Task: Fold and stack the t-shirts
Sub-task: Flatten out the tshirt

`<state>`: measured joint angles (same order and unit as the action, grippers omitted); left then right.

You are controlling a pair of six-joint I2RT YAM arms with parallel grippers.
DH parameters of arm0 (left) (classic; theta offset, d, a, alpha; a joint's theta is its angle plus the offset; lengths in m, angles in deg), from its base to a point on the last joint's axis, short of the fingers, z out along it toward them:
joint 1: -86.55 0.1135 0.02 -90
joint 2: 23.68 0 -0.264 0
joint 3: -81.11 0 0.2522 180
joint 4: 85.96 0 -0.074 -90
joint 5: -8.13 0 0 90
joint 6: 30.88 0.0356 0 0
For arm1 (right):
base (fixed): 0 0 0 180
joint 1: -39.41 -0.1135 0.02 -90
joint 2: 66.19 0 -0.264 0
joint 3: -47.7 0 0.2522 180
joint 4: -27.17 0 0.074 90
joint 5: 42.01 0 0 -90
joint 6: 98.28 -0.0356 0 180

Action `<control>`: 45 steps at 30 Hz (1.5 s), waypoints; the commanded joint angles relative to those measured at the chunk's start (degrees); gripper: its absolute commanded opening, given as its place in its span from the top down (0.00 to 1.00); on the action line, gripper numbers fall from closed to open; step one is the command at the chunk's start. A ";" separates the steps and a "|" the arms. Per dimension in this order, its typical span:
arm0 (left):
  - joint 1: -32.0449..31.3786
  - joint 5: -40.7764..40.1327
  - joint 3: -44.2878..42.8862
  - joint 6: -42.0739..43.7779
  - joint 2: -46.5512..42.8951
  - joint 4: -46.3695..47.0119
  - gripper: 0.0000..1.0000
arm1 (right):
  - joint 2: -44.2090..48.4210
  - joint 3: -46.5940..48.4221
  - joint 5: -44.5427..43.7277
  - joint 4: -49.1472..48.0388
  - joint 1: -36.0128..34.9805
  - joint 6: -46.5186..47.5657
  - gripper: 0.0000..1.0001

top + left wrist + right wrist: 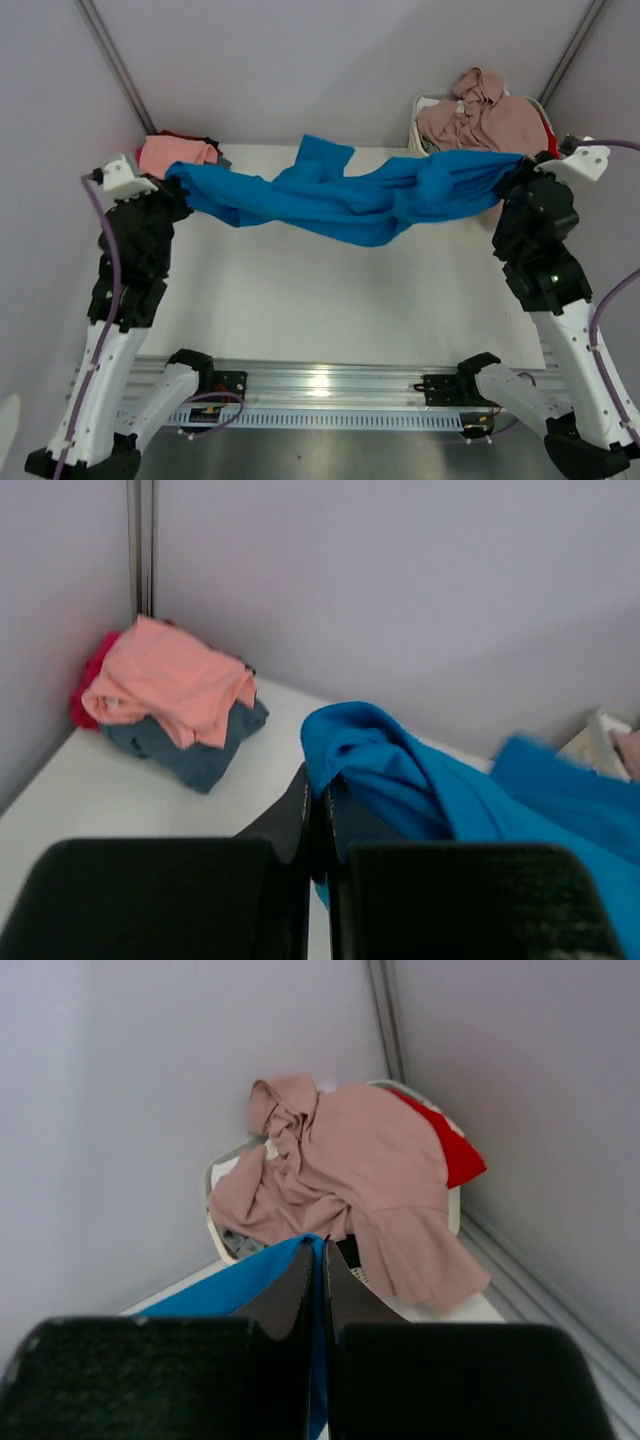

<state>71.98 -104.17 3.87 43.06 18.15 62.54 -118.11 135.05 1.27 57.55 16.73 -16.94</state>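
Observation:
A bright blue t-shirt [350, 195] hangs stretched between both arms above the table, sagging in the middle. My left gripper [320, 785] is shut on its left end, where the blue cloth [400, 775] bunches over the fingertips. My right gripper [321, 1252] is shut on the other end, blue cloth [235, 1285] pinched between its fingers. A stack with a salmon pink shirt [170, 680] over a slate blue-grey one [195, 750] and a red one [90, 685] lies in the far left corner. A mauve-pink shirt [360, 1175] and a red one [445, 1145] fill the basket.
The white basket [215, 1215] stands in the far right corner against the walls. Grey walls close in the table [330, 300] at the back and on both sides. The folded stack [175, 152] sits just behind my left wrist.

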 commanded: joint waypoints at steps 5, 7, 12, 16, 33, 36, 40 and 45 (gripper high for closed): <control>1.91 -1.42 6.09 -6.28 2.04 -7.40 0.99 | -5.03 -3.97 -2.75 7.72 1.40 -5.04 1.00; 1.91 -1.43 5.91 -6.79 2.12 -9.93 1.00 | -5.21 -4.06 -2.85 9.30 1.58 -5.65 1.00; 1.91 1.82 8.98 -8.90 0.54 -9.86 1.00 | -6.96 -3.80 -0.04 11.85 1.58 -8.21 1.00; 1.82 4.81 9.60 -8.56 -0.95 -8.37 1.00 | -7.41 -3.97 0.05 12.29 1.67 -8.65 1.00; 0.86 23.43 17.07 -10.93 -3.15 -0.90 0.99 | -11.44 -4.24 10.05 11.76 1.58 -9.00 0.38; 0.51 24.15 17.52 -10.93 -2.98 -0.54 0.99 | -13.46 -3.45 17.26 12.12 1.23 -9.52 0.29; 0.33 24.68 17.78 -10.66 -2.80 -0.28 1.00 | -17.06 -2.30 29.10 13.08 -1.22 -9.26 0.24; -0.11 26.25 18.39 -11.10 -2.54 0.77 0.99 | -22.77 -1.34 34.93 13.44 -6.14 -10.93 0.24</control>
<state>72.40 -80.59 21.68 33.18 15.96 59.52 -138.55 131.27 28.26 70.62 13.19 -26.56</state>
